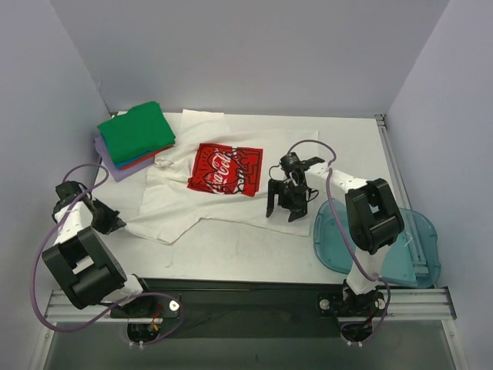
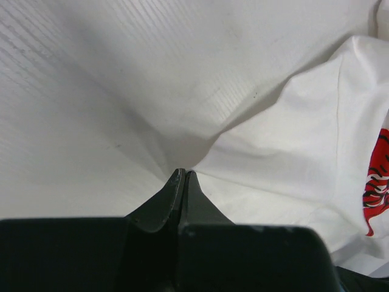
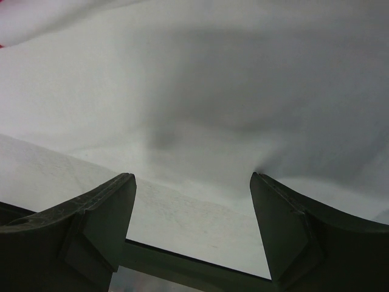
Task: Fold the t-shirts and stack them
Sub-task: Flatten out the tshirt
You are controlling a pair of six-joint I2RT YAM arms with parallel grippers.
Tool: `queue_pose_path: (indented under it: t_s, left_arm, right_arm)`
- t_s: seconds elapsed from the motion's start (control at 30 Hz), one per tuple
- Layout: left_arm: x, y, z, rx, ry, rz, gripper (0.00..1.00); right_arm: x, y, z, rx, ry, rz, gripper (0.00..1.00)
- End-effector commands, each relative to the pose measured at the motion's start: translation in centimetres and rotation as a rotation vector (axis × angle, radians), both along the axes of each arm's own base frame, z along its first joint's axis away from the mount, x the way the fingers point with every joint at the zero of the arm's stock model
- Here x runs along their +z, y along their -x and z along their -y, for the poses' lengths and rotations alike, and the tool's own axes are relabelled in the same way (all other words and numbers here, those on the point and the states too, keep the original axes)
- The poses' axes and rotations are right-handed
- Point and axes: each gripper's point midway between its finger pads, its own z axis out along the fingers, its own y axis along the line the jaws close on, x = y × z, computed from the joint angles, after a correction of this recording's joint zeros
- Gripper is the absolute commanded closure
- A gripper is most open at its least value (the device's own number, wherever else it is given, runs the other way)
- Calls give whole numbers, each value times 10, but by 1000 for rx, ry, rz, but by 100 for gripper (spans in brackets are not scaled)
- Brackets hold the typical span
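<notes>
While it lies spread flat and rumpled on the table [image 1: 254, 254], the white shirt [image 1: 173, 204] shows a red logo [image 1: 225, 169] with white script at its middle. Touching the shirt's far left corner sits a stack of folded shirts [image 1: 127, 154], green [image 1: 137, 129] on top, with red-orange, blue and lavender edges below. The left gripper [image 2: 182, 173] is closed, pinching the shirt's near left edge. The right gripper [image 3: 191, 176] has its jaws spread wide over the shirt's right edge, holding nothing.
</notes>
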Motion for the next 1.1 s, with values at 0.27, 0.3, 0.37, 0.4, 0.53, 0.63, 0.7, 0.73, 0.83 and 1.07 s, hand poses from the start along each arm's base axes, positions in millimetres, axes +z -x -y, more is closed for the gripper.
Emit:
queue_pose_path:
  t_s: [0.27, 0.3, 0.37, 0.4, 0.53, 0.63, 0.7, 0.73, 0.83, 1.07]
  left_arm:
    - [16, -1, -11, 13, -26, 38, 100]
    - [16, 0, -11, 16, -24, 35, 100]
    - [17, 0, -12, 18, -28, 33, 100]
    - [17, -1, -13, 23, -29, 34, 100]
    - [19, -2, -12, 23, -26, 39, 100]
    - [23, -4, -14, 26, -25, 42, 100]
    - [26, -7, -16, 29, -29, 44, 100]
    - [27, -9, -17, 31, -31, 46, 100]
    - [34, -18, -24, 43, -33, 56, 100]
    - [41, -25, -34, 68, -26, 72, 100]
  right_arm:
    - [-14, 28, -4, 60, 98, -12, 22]
    - [-15, 32, -6, 69, 96, -19, 23]
    - [-15, 48, -11, 97, 100, -28, 23]
    - [-16, 53, -12, 104, 101, -33, 23]
    - [-14, 77, -22, 162, 98, -42, 23]
    - [-13, 88, -27, 198, 109, -39, 23]
    - [-14, 95, -28, 213, 122, -38, 23]
    - [-12, 96, -26, 213, 131, -36, 23]
    - [-2, 98, -21, 208, 159, 14, 23]
    - [23, 103, 10, 110, 211, 142, 24]
